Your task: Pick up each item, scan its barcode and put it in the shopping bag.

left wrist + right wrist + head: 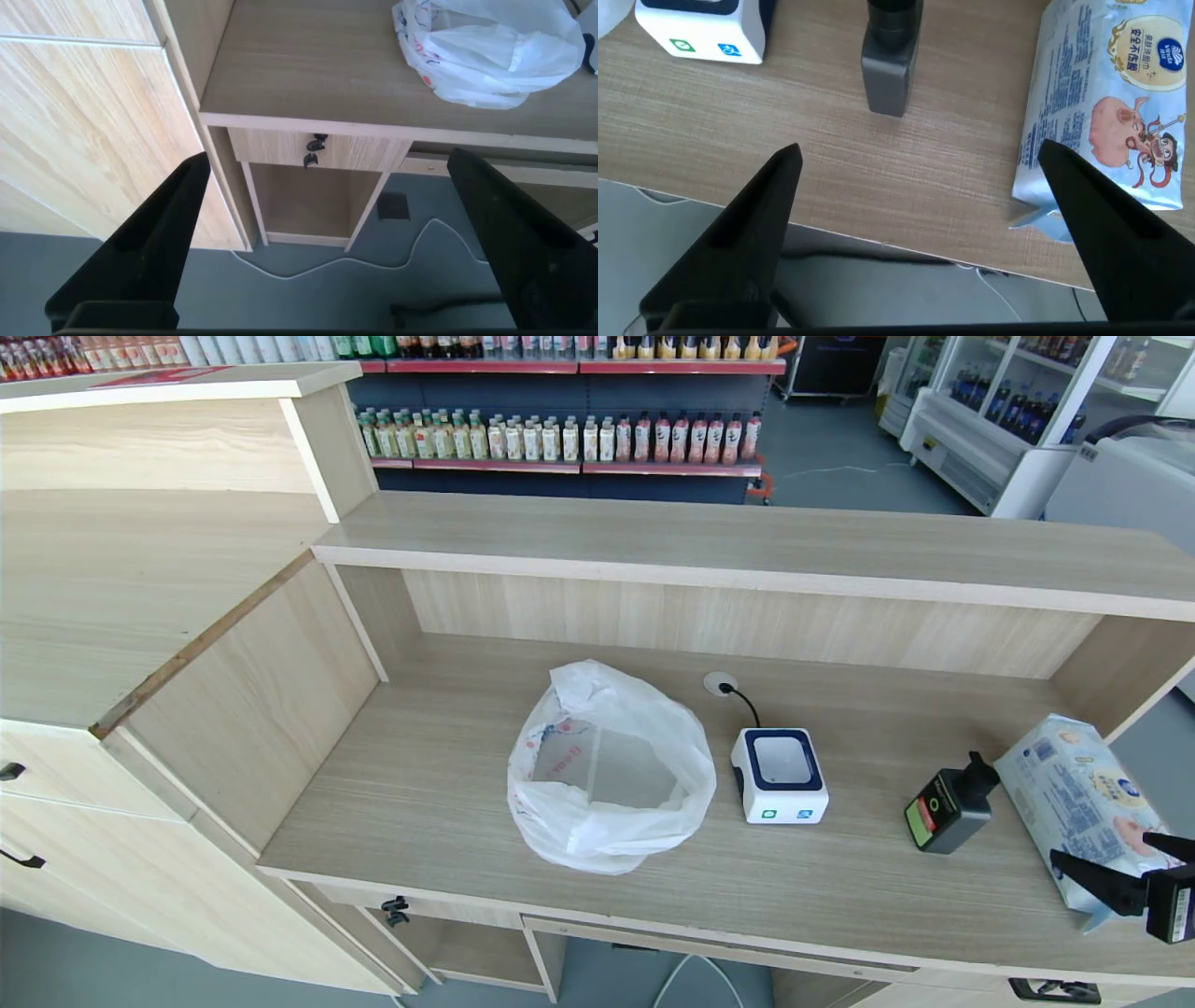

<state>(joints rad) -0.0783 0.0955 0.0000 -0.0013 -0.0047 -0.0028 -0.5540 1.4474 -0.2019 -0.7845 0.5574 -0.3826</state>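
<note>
A white plastic shopping bag (607, 775) stands open on the wooden desk (448, 775), with a white barcode scanner (780, 775) just to its right. Further right a black pump bottle (948, 807) stands upright, beside a blue-and-white soft package (1083, 812). My right gripper (1125, 868) is open at the package's near end by the desk's front edge. In the right wrist view the right gripper (920, 154) has one finger over a corner of the package (1102, 103), with the bottle (892, 56) and scanner (701, 28) beyond. My left gripper (329, 161) hangs open in front of the desk, the bag (486, 47) above it.
A raised counter ledge (747, 546) runs along the back of the desk, with a tall side panel (252, 700) on the left. The scanner's cable runs to a grommet (719, 683). A drawer with a key (318, 149) sits under the desk front.
</note>
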